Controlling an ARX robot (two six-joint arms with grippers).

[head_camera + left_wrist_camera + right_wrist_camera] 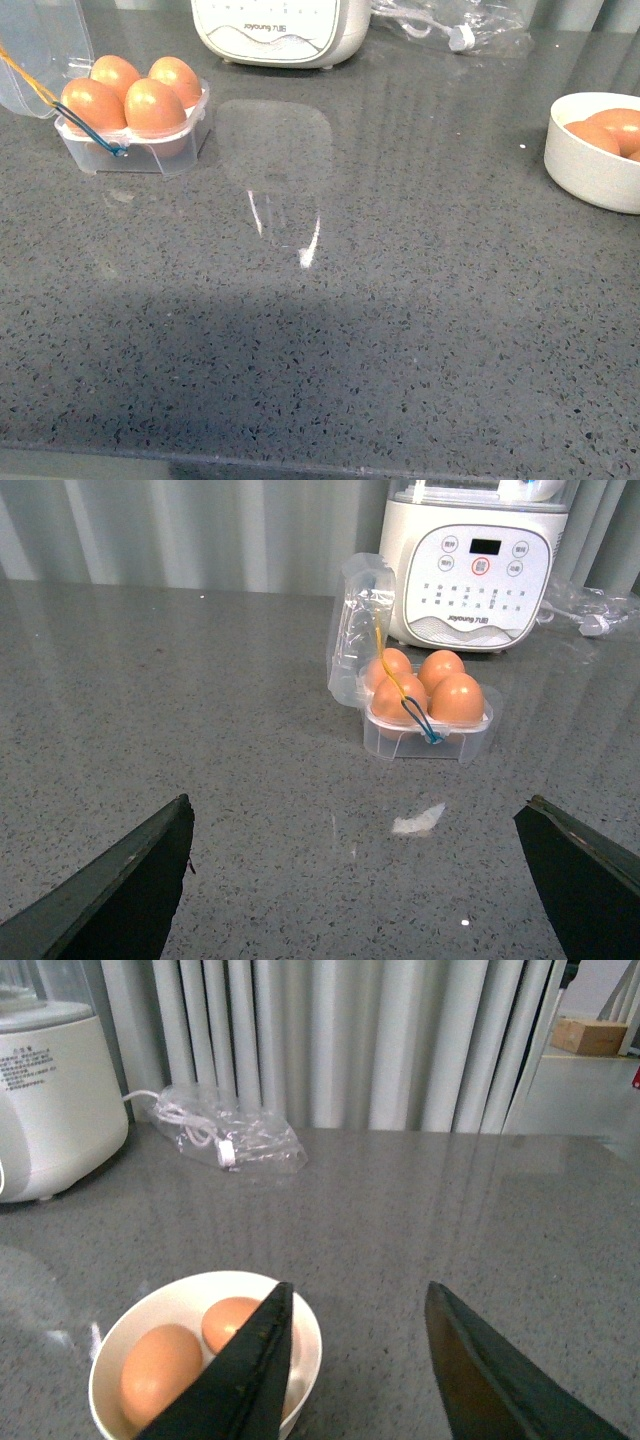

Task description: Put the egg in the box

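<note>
The clear plastic box point(150, 158) stands at the far left of the grey counter with its lid open, and several orange-brown eggs point(154, 106) fill it. It also shows in the left wrist view point(430, 742), some way ahead of my left gripper point(358, 802), which is open and empty above bare counter. My right gripper point(358, 1288) is open and empty beside a round white bowl point(115, 1335) that holds at least three eggs point(160, 1370). One finger point(250, 1360) overlaps the bowl's rim in that view. The bowl point(585, 170) sits at the right edge in the front view. Neither gripper shows there.
A white kitchen appliance point(280, 30) stands at the back, close behind the box point(475, 570). A clear bag with a cable point(455, 30) lies at the back right. A pleated curtain point(350, 1040) backs the counter. The counter's front edge point(300, 462) is near.
</note>
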